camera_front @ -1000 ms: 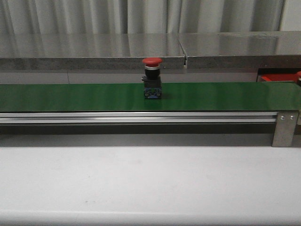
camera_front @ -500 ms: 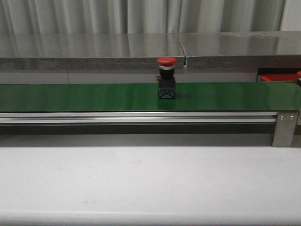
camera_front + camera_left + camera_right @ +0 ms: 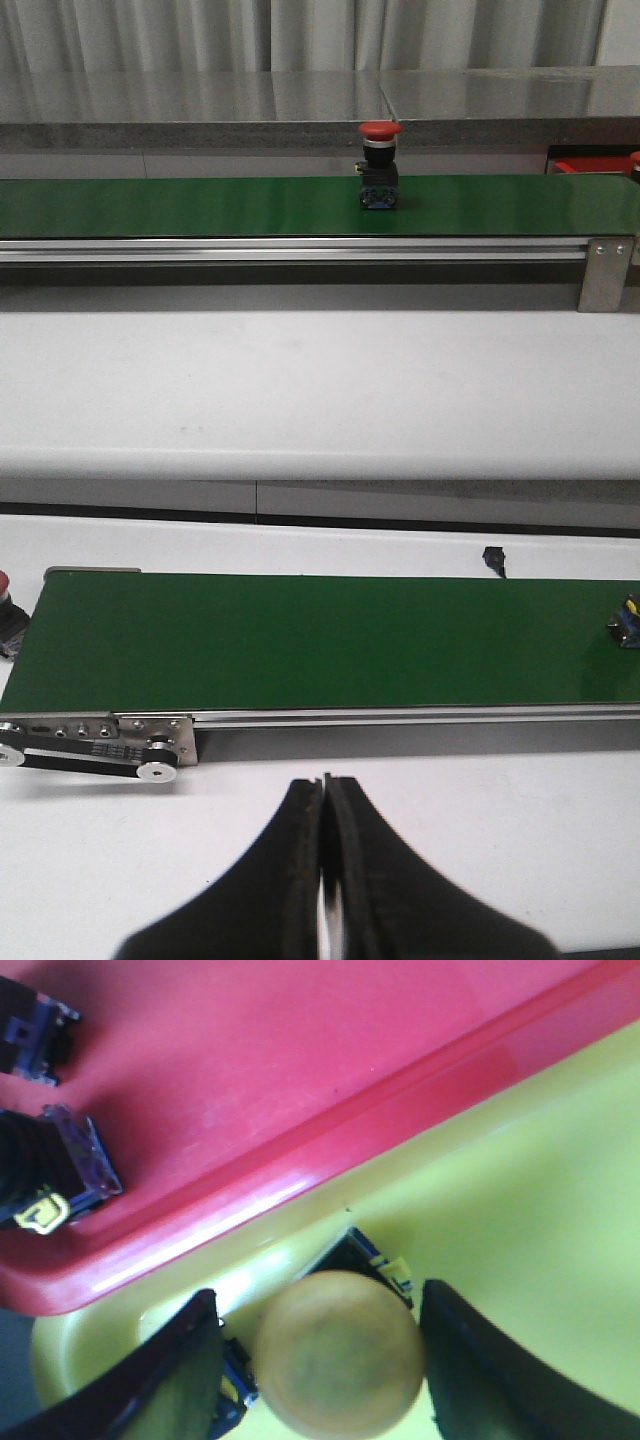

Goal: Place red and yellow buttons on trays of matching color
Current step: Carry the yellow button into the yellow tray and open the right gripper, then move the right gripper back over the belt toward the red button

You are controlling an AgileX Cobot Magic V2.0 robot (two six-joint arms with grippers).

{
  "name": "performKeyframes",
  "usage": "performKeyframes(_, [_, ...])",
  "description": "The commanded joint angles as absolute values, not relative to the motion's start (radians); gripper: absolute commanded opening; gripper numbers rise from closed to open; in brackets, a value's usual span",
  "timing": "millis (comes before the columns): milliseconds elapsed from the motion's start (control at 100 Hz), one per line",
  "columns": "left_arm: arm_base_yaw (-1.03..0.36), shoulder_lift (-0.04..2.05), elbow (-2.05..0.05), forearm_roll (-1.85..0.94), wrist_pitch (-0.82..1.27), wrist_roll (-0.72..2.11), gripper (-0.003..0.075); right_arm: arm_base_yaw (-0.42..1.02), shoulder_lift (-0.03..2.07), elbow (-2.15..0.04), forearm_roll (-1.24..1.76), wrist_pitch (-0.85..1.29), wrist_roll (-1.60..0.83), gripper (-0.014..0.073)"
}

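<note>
red mushroom-capped button (image 3: 380, 167) stands upright on green belt (image 3: 200, 205); left pincer (image 3: 324, 810) clenched empty, right pincer (image 3: 318, 1350) open around one yellow-capped button (image 3: 338, 1353).

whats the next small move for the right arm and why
Probably close the right gripper on the yellow button. Its fingers are spread on either side of the yellow button, which sits inside the yellow tray beside the red tray, so it looks ready to be gripped. A red button is riding the belt.
</note>
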State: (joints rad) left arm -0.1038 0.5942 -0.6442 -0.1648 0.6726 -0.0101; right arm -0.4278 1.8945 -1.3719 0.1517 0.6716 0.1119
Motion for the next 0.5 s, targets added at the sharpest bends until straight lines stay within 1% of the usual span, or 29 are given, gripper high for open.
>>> performKeyframes(0, [-0.106,0.596,-0.671,-0.180,0.610,-0.023,-0.0020,-0.433,1.809,-1.398,0.144,0.641,0.109,0.0447])
performKeyframes(270, [-0.106,0.596,-0.671,-0.180,0.610,-0.023,-0.0020,-0.420,1.711,-1.398,0.032,0.694,0.088,0.0440])
performKeyframes(490, [-0.106,0.596,-0.671,-0.180,0.610,-0.023,-0.0020,-0.361,1.615,-1.398,0.011,0.745,0.021,0.0320])
